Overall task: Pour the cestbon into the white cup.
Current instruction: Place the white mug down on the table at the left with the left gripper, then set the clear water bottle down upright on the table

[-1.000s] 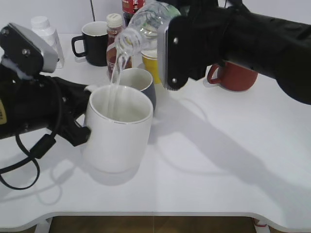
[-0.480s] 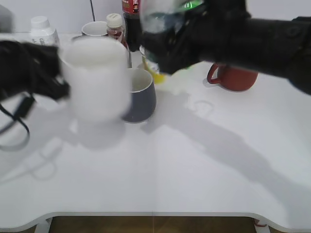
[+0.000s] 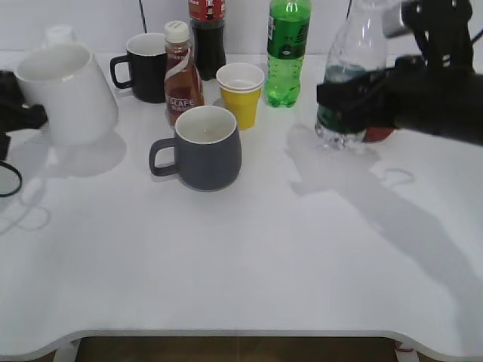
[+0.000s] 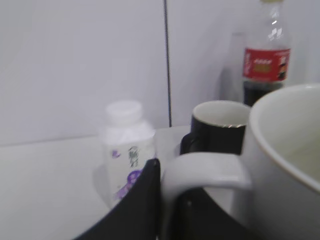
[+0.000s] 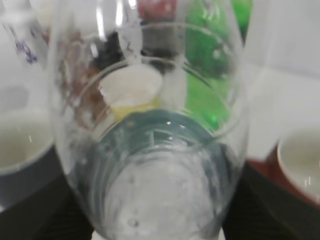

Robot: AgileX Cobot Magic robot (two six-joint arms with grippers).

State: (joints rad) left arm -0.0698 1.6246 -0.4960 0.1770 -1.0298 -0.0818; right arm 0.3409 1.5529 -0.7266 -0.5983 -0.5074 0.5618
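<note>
The white cup [image 3: 68, 94] is at the far left, slightly tilted. My left gripper [image 3: 23, 113] is shut on its handle. In the left wrist view the cup [image 4: 285, 165] fills the right side and my jaws [image 4: 170, 185] clamp the handle. The cestbon [image 3: 351, 68] stands upright at the right, capless, about half full of water. My right gripper [image 3: 355, 102] is shut on its lower body at the dark green label. In the right wrist view the bottle [image 5: 150, 165] fills the frame, with the fingers [image 5: 155, 210] at both sides.
A grey mug [image 3: 205, 147] stands in the middle. Behind it are a yellow paper cup [image 3: 240, 94], a brown-label bottle [image 3: 181, 72], a black mug [image 3: 147, 66], a cola bottle [image 3: 207, 34] and a green soda bottle [image 3: 287, 53]. A red mug [image 3: 377, 134] sits behind the cestbon.
The pouring has stopped. The cestbon has swung from tilted to upright and moved right. The white cup has moved from front centre back to the far left.
</note>
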